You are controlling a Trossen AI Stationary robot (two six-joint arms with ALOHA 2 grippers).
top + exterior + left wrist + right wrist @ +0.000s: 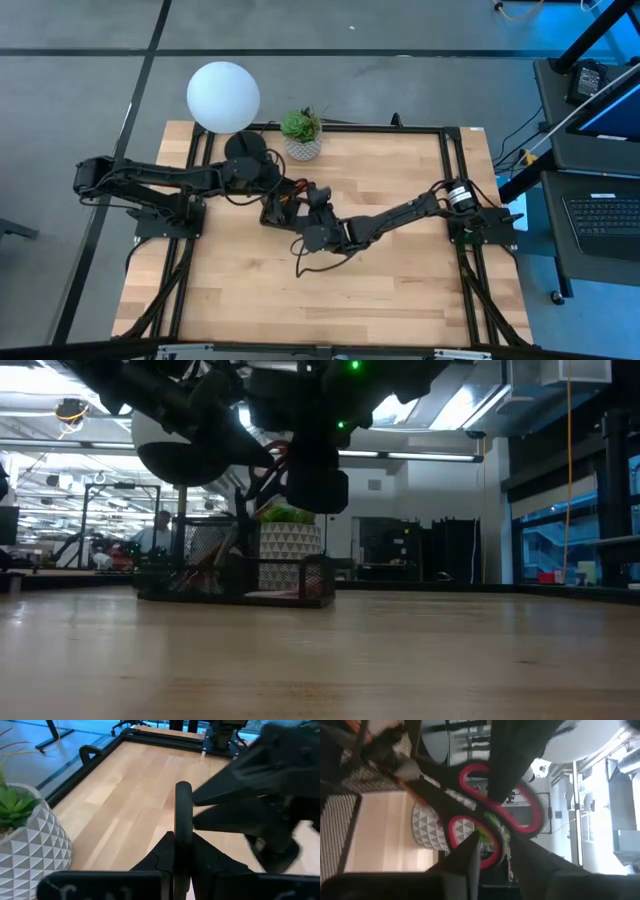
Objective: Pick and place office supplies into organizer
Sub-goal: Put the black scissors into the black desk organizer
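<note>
The black scissors with red-lined handles (470,795) hang in the air over the middle of the table, above the black mesh organizer (300,575). My left gripper (183,837), reaching in from the table's left (290,190), is shut on one handle loop. My right gripper (497,857), coming from the table's right (312,200), has its fingers apart, one on each side of the other loop's rim (495,852). The blades point away toward the organizer's mesh (335,820); their tips are hidden. My left gripper pinches one handle loop (183,810) by its two flat faces between its two fingers. The fingers come nearly level, slanting a little down, from the table's left. The loop stands on edge in the hold, and the scissors are clear of the table. My right gripper's fingers (465,862) flank the other loop; whether they touch it I cannot tell.
A potted green plant in a white patterned pot (300,135) stands just beyond the organizer. A lamp with a white globe (222,95) and black round base (245,148) is at the far left. Bare wood lies toward the near edge (320,300).
</note>
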